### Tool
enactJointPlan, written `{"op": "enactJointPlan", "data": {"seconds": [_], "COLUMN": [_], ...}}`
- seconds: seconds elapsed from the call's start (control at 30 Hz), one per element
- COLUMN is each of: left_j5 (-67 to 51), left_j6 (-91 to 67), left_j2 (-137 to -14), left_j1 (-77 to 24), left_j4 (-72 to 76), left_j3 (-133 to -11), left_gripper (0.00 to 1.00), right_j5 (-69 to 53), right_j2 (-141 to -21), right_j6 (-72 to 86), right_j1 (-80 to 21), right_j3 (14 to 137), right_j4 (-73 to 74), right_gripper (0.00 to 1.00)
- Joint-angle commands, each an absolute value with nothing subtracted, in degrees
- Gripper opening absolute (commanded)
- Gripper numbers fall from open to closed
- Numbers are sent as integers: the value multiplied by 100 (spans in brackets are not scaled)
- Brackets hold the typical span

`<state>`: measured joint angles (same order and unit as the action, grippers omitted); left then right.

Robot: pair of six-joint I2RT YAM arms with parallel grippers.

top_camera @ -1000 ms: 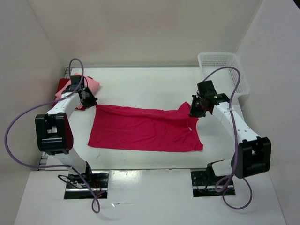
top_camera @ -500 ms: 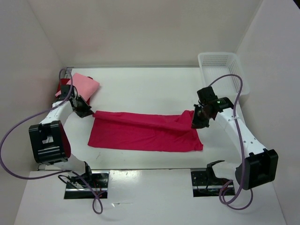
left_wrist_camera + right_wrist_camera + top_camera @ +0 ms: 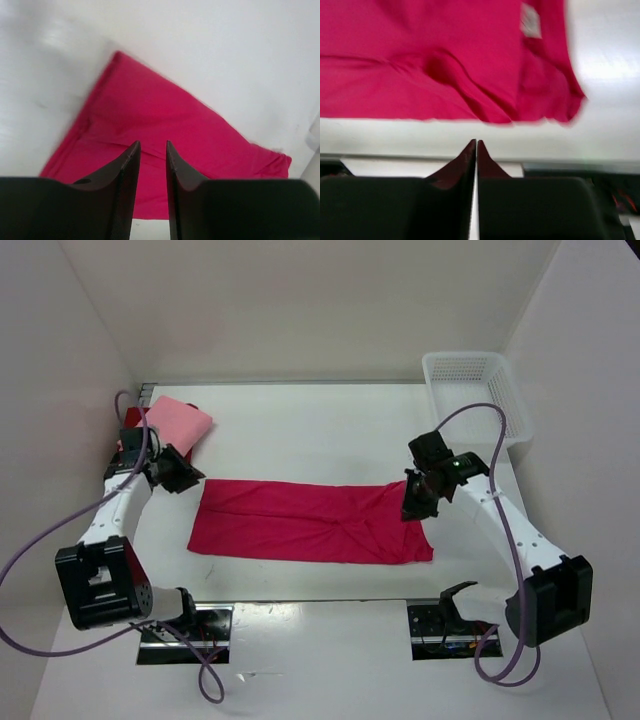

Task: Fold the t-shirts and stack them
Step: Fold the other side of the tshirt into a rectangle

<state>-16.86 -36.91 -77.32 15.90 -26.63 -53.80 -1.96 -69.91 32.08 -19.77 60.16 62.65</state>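
Observation:
The magenta-pink t-shirt [image 3: 310, 522] lies flat as a long strip across the middle of the table [image 3: 300, 430]. It fills part of the left wrist view [image 3: 150, 110] and the top of the right wrist view [image 3: 420, 55]. My left gripper [image 3: 190, 480] [image 3: 152, 143] hovers at the shirt's far left corner, open, with nothing between its fingers. At the shirt's right end my right gripper [image 3: 410, 508] [image 3: 476, 142] is closed, and the cloth is clear of it. A folded light pink t-shirt [image 3: 178, 423] lies at the far left, with a sliver of dark red t-shirt [image 3: 192, 406] under it.
A white mesh basket [image 3: 472, 380] stands at the far right corner. White walls close in the table on three sides. Both arm bases sit at the near edge, with cables looping out beside them.
The magenta shirt's far edge was lifted and laid over toward the near side, leaving a narrower strip. Both grippers have let go of it. The left one has opened.

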Motion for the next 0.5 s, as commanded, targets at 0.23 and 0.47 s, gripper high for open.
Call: {"op": "enactJointPlan", "data": {"seconds": [0.23, 0.47], "left_j5": [-1617, -1538], "left_j6": [-3745, -3744], "left_j2": [-9043, -9527], "left_j1": [159, 351], "left_j4": [-1828, -1714], "left_j3": [-5414, -5257], "left_gripper": [34, 27], "right_j5": [-677, -502], "right_j2": [-8797, -9492], "right_j6": [3138, 3138], "right_j1": [-2469, -2953], "right_j3": [5915, 6064], "right_j4": [2989, 2760], "right_gripper": [30, 37]}}
